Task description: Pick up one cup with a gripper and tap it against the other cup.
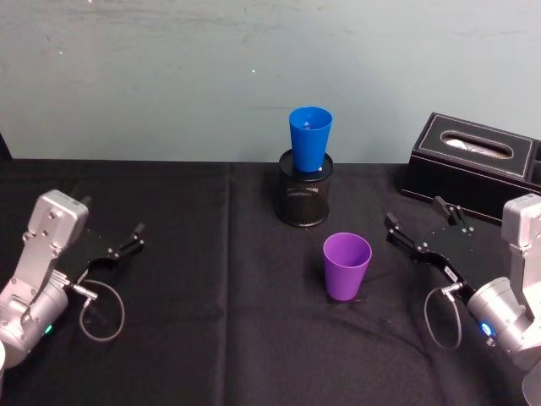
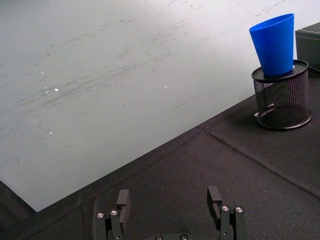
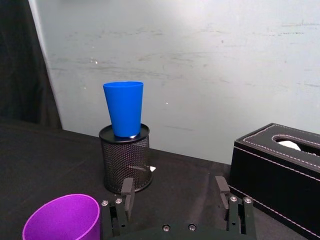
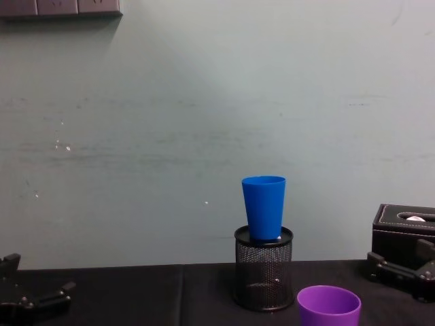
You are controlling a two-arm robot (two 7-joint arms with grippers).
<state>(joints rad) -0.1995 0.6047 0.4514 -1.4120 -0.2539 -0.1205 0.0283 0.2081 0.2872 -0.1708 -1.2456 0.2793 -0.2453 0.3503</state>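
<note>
Purple cup (image 1: 347, 266) upright, free | blue cup (image 1: 309, 139) atop mesh holder (image 1: 304, 197)

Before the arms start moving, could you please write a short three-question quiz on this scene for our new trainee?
1. True or false: the blue cup stands directly on the black cloth.
2. Which end effector is nearer the purple cup? A) the left end effector B) the right end effector
3. Fill in: the black box at the robot's right is a ____ box.

Key
1. False: it sits upright in the top of the black mesh holder.
2. B; both end effectors are open and hold nothing.
3. Tissue.
</note>
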